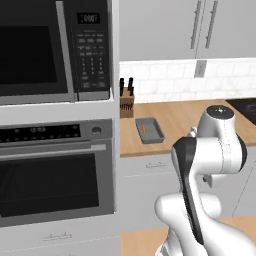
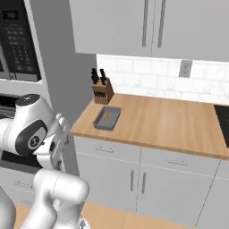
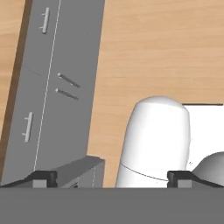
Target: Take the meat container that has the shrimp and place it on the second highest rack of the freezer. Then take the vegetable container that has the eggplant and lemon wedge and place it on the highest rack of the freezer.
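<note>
We see the meat container lying flat on the wooden bench, near its left end, with the shrimp inside it as a small orange streak. Just behind the tray, against the white tiled wall, stands a knife block with dark handles; the two are close but apart. From the right base view the same tray sits a little in from the bench's front edge, with bare wood stretching away to its right toward a dark cooktop at the far end.

To the left of the bench rises a tall column holding a microwave above a black-glass oven. Grey cabinet doors run above and below the bench.

Our arm is folded low in front of the lower cabinets, well short of the tray. In the hand view the gripper looks down at the wooden floor and cabinet fronts, its fingertips set wide apart with nothing between them.
</note>
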Tool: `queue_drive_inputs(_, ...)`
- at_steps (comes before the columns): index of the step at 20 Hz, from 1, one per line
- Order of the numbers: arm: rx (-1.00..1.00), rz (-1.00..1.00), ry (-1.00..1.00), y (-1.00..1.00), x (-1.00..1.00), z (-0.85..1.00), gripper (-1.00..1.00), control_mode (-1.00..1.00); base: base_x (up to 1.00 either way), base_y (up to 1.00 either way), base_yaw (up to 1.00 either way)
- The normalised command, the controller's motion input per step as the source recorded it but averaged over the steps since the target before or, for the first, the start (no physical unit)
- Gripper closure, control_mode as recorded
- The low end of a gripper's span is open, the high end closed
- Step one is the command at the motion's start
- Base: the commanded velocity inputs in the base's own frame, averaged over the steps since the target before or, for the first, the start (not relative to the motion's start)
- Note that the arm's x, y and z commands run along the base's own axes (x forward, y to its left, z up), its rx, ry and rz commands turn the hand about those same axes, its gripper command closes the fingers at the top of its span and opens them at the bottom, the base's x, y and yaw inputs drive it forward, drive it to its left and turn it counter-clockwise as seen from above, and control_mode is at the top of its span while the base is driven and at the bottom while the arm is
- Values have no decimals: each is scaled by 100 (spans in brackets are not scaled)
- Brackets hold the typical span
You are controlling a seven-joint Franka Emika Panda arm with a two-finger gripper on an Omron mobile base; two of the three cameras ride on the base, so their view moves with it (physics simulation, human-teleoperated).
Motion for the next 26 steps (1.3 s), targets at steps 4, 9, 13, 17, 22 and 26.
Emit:
queue_drive_inputs(4,0,0,0,0,0,0,-100,100,48,-69,0)
queue_drive_inputs(9,0,0,0,0,0,0,-100,100,49,-17,4)
queue_drive_inputs(13,0,0,0,0,0,0,-100,100,63,0,12)
queue_drive_inputs(17,0,0,0,0,0,0,-100,100,62,0,13)
queue_drive_inputs(22,-1,9,-3,2,10,-17,-100,-100,17,3,14)
queue_drive_inputs(26,0,9,-9,13,21,-45,-100,-100,0,0,0)
